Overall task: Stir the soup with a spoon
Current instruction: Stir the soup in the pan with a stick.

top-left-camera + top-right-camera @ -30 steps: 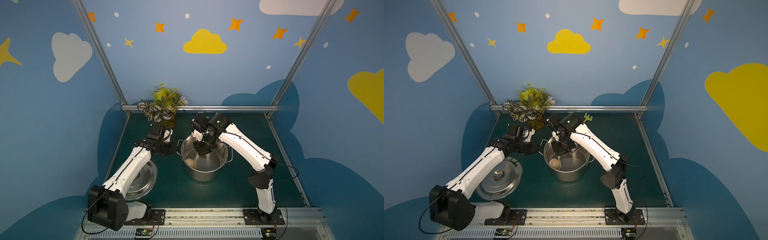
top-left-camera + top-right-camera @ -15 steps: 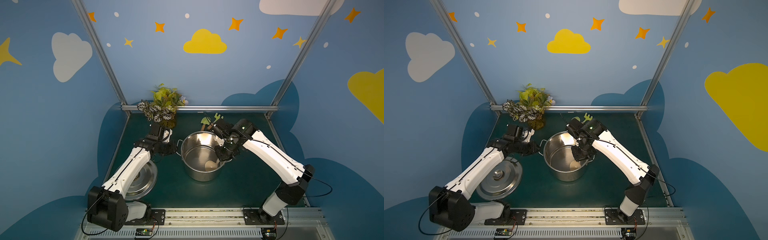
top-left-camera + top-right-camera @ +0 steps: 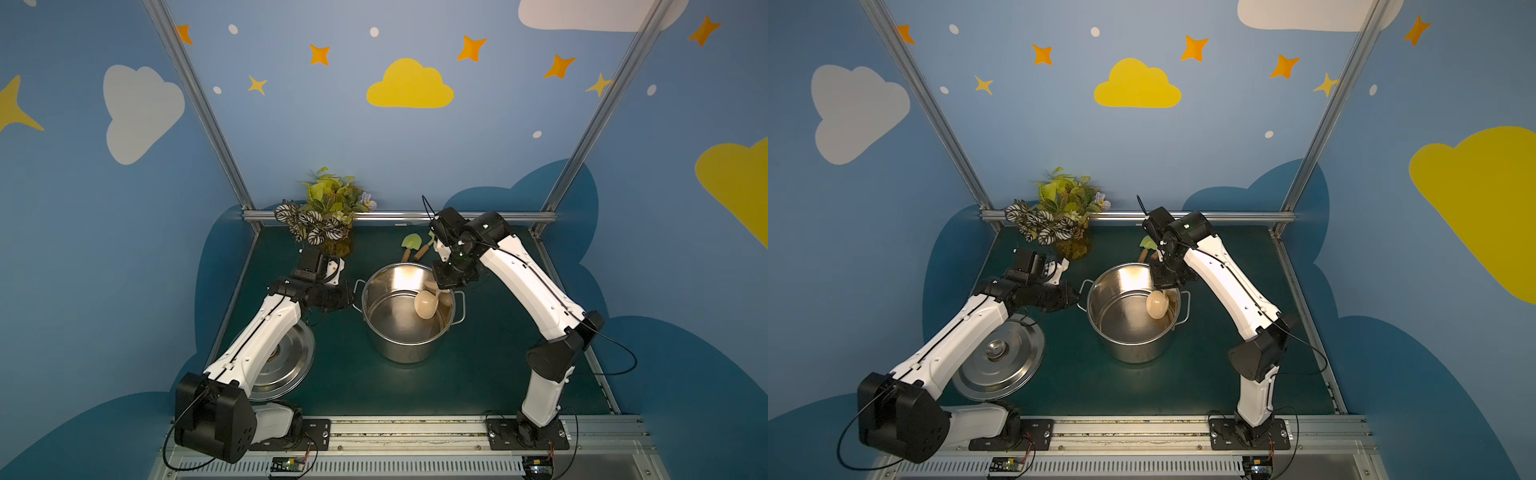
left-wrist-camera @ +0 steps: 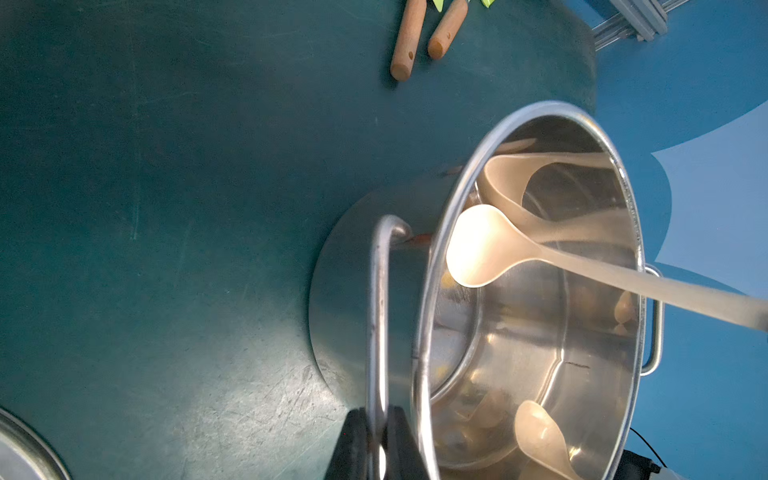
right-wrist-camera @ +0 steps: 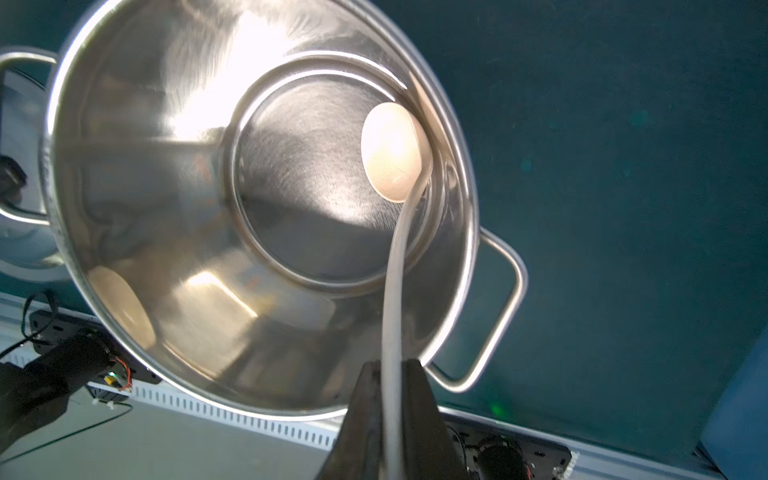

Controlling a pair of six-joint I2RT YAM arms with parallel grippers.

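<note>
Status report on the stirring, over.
Left gripper shut on pot handle. Right gripper shut on spoon; its bowl inside pot, near the wall. Lid off, lying aside; nothing blocking.

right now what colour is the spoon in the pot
The spoon is cream-beige, clearest in the right wrist view.

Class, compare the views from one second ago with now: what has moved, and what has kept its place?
The right gripper, shut on the spoon, carried its bowl from the left part of the pot across to its right side; nothing was taken or let go. The left gripper stayed clamped on the pot's handle; pot, lid and plant kept their places.
</note>
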